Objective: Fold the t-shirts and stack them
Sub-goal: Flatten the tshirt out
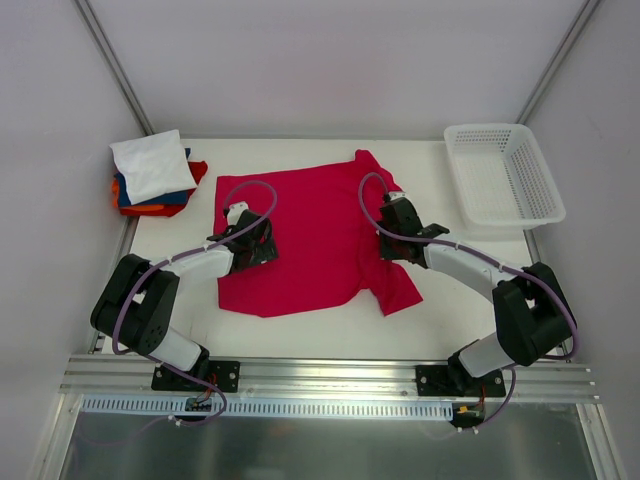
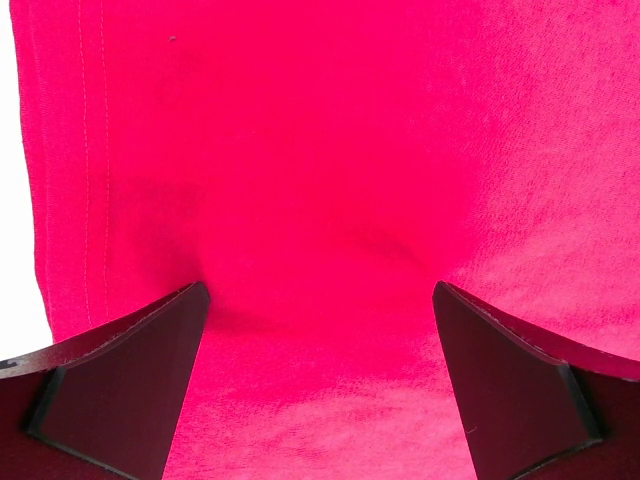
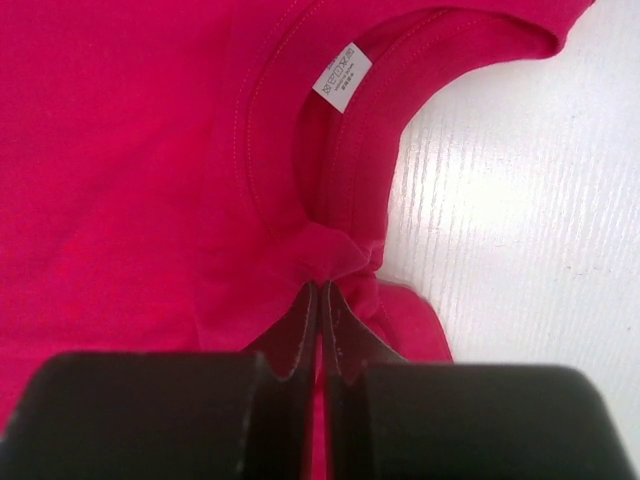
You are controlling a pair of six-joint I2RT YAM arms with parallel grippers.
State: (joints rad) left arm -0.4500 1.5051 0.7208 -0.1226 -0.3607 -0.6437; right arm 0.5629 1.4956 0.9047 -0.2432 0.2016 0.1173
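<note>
The big crimson-red cloth t-shirt (image 1: pixel 310 235) lies spread on the white table (image 1: pixel 300 330), not folded yet. The right jaws pinch cloth by its collar. The left jaws are wide apart over it. A pile of folded cloth t-shirts (image 1: pixel 155 178) sits far left.

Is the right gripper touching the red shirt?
Touching. The right wrist view shows the right gripper shut, pinching a fold of the red shirt.
</note>
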